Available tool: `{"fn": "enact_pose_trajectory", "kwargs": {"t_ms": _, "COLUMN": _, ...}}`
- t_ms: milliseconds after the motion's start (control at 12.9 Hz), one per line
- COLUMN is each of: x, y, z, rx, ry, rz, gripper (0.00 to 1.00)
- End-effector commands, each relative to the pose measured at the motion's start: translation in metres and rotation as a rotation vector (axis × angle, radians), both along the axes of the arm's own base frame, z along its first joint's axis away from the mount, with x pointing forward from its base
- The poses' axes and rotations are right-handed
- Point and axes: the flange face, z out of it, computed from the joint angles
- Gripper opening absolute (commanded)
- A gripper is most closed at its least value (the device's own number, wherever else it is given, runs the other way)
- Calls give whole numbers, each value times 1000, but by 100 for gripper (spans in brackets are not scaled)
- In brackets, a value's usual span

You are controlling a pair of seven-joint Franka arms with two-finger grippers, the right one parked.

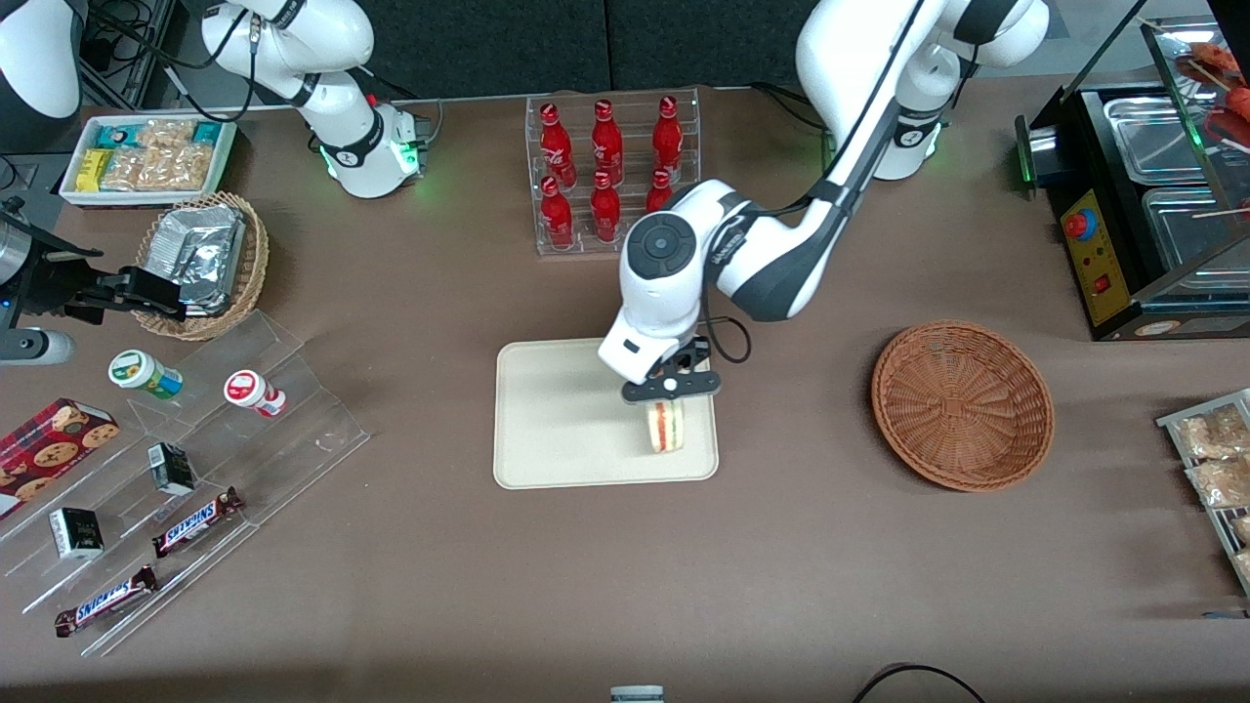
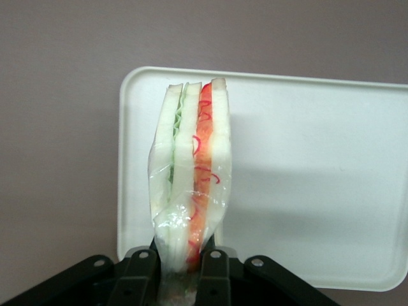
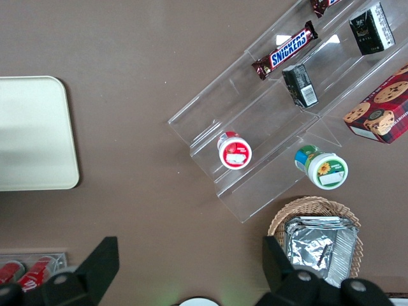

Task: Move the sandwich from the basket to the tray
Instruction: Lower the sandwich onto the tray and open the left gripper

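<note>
The hand [image 1: 670, 398] of the working arm hangs over the tray [image 1: 557, 430], above the part of it nearest the basket [image 1: 962, 403]. Its two fingers [image 2: 214, 275] are closed tight on one end of the sandwich [image 1: 665, 427], which is wrapped in clear film and hangs with its cut edge facing the front camera, showing green and red-orange filling between pale bread. In the left wrist view the sandwich [image 2: 191, 172] stands out from the fingers over the white tray [image 2: 306, 172], inside its rim. The woven basket sits well apart from the tray, toward the working arm's end of the counter.
</note>
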Motion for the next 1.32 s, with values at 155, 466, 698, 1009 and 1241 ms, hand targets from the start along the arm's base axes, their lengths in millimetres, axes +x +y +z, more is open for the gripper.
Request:
{"fn": "enact_pose_trajectory", "kwargs": {"t_ms": 155, "x": -17, "y": -30, "z": -41, "rx": 11, "ry": 17, "rz": -36, "gripper": 23}}
{"fn": "enact_pose_trajectory", "kwargs": {"t_ms": 466, "x": -27, "y": -41, "z": -63, "rx": 16, "ry": 23, "rz": -57, "gripper": 23}}
{"fn": "enact_pose_trajectory", "kwargs": {"t_ms": 698, "x": -28, "y": -40, "z": -75, "rx": 26, "ry": 37, "rz": -55, "gripper": 26}}
{"fn": "enact_pose_trajectory", "kwargs": {"t_ms": 1009, "x": -29, "y": -39, "z": -83, "rx": 34, "ry": 45, "rz": -61, "gripper": 98}}
{"fn": "enact_pose_trajectory", "kwargs": {"t_ms": 1241, "x": -23, "y": -41, "z": -66, "rx": 13, "ry": 24, "rz": -52, "gripper": 99}}
